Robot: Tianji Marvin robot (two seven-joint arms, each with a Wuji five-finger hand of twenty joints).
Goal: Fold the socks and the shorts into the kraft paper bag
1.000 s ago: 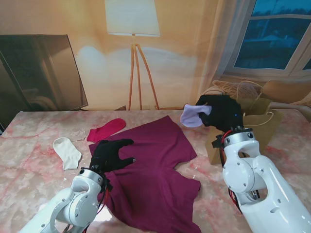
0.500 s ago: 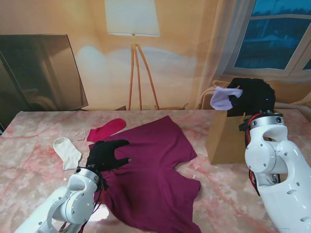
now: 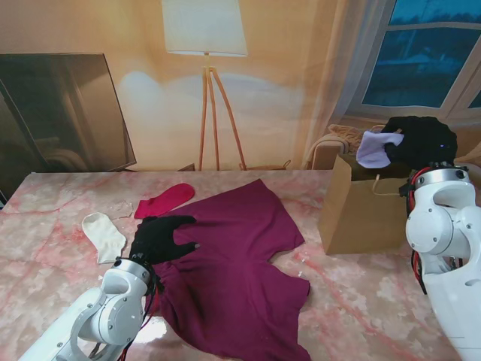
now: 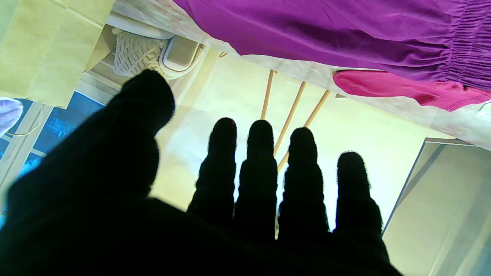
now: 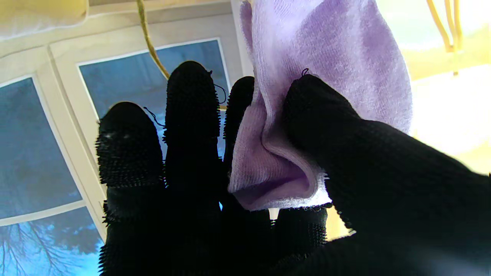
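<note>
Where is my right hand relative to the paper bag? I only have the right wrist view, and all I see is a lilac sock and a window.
Observer: In the stand view, the right hand holds the lilac sock above the open top of the kraft paper bag, which stands upright on the table's right side.
Operator: What's left on the table?
Observer: The maroon shorts lie spread out and unfolded, with a red sock and a white sock to their left.
Operator: And the left hand?
Observer: The left hand is open at the shorts' left edge, holding nothing. I cannot tell whether it touches the cloth.
</note>
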